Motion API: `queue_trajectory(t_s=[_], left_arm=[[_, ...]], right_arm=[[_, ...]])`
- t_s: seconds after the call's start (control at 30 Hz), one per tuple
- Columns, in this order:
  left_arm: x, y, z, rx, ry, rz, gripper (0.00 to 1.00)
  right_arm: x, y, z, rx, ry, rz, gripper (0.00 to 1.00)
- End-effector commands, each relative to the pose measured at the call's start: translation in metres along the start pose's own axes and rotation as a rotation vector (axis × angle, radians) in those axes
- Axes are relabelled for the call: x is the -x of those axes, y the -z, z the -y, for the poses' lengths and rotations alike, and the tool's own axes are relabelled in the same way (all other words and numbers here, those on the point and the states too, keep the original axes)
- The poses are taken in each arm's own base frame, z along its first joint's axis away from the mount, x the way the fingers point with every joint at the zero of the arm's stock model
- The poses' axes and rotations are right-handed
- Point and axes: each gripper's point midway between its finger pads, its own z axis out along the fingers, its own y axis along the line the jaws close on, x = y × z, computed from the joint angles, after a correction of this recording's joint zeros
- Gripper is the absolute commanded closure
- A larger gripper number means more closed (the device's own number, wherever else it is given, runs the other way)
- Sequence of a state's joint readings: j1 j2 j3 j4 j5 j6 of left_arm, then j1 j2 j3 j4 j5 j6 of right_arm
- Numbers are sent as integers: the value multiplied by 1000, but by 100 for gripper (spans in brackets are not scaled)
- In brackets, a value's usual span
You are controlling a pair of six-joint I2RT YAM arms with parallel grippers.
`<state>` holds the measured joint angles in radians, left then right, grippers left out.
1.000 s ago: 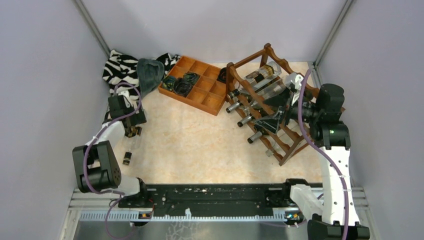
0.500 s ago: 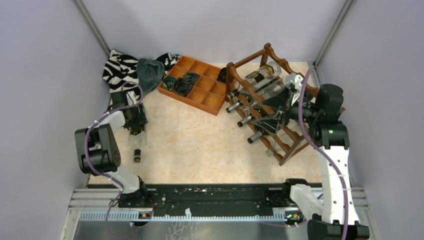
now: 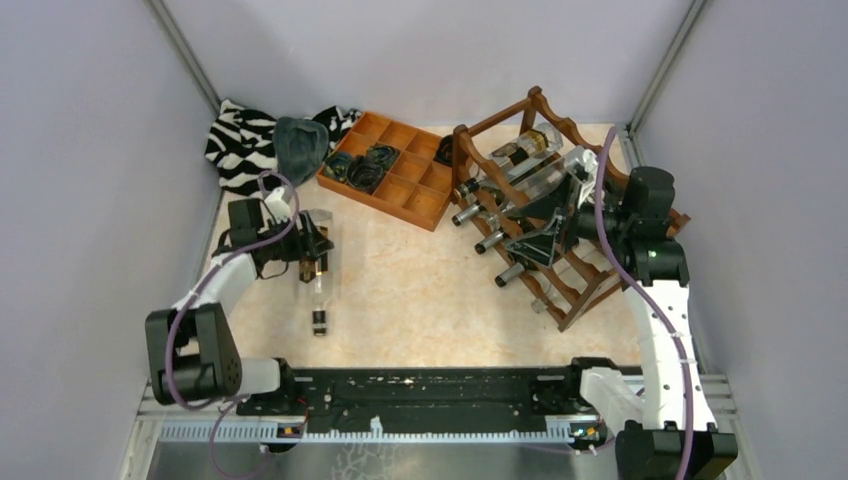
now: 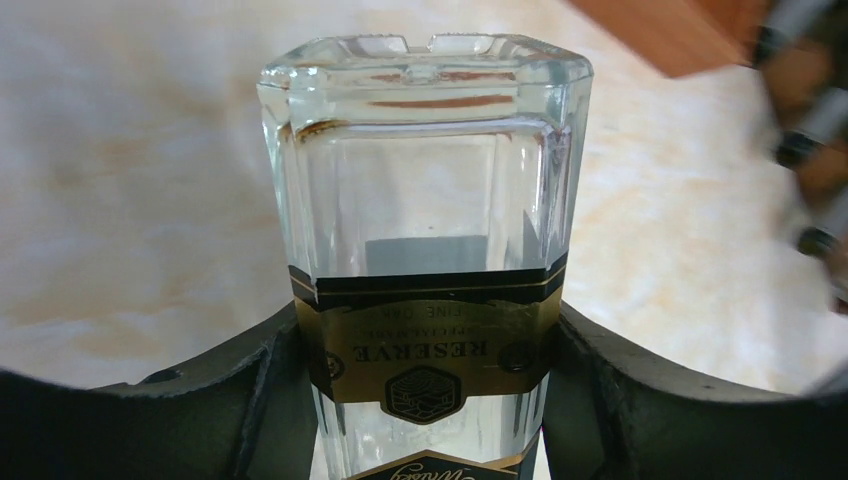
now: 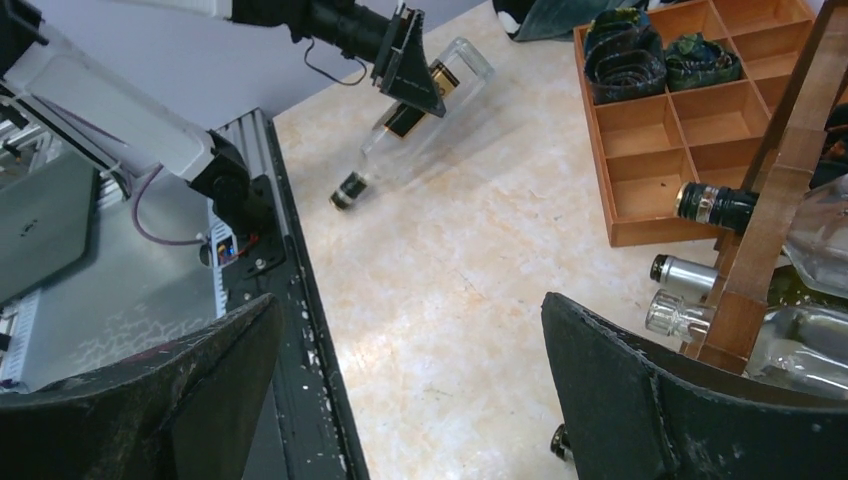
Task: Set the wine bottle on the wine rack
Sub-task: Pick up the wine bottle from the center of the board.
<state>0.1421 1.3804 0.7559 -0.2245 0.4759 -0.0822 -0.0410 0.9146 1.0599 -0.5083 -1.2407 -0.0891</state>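
Observation:
A clear square glass bottle (image 3: pixel 320 292) with a black and gold label is clamped in my left gripper (image 3: pixel 314 254) at the left of the table. It is tilted, with its dark cap low near the table. The left wrist view shows the bottle (image 4: pixel 425 200) base outward, between the fingers (image 4: pixel 255 400). The right wrist view shows it too (image 5: pixel 415 110). The reddish-brown wine rack (image 3: pixel 583 292) stands at the right and holds several bottles. My right gripper (image 3: pixel 540 228) is open and empty just in front of the rack; its wrist view (image 5: pixel 410 390) shows bare table between the fingers.
An orange-brown compartment tray (image 3: pixel 425 205) with dark rolled items lies behind the middle, also in the right wrist view (image 5: pixel 680 130). Zebra-striped and grey cloths (image 3: pixel 265 140) lie at the back left. The black base rail (image 3: pixel 430 395) runs along the near edge.
My left arm has swung right and away from the left wall, carrying the bottle toward the table's middle. My right gripper has shifted slightly in front of the rack.

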Motion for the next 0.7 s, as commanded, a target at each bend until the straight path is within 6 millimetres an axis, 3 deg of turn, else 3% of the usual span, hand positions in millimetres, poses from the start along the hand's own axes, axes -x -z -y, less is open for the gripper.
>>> queue_trajectory(t_s=[0.0, 0.2, 0.33, 0.57, 0.67], left_arm=[[26, 25, 95, -412, -63, 174, 99], [7, 35, 173, -626, -123, 176, 99], [-5, 50, 213, -759, -167, 219, 99], [-20, 73, 266, -849, -276, 346, 99], [-27, 76, 278, -819, -297, 384, 100]], right_arm=[[8, -4, -4, 56, -7, 13, 2], [-5, -22, -4, 84, -62, -75, 2], [-10, -40, -11, 115, -76, -141, 2], [-25, -75, -17, 132, -106, -266, 3], [-28, -88, -9, 99, -117, -288, 3]])
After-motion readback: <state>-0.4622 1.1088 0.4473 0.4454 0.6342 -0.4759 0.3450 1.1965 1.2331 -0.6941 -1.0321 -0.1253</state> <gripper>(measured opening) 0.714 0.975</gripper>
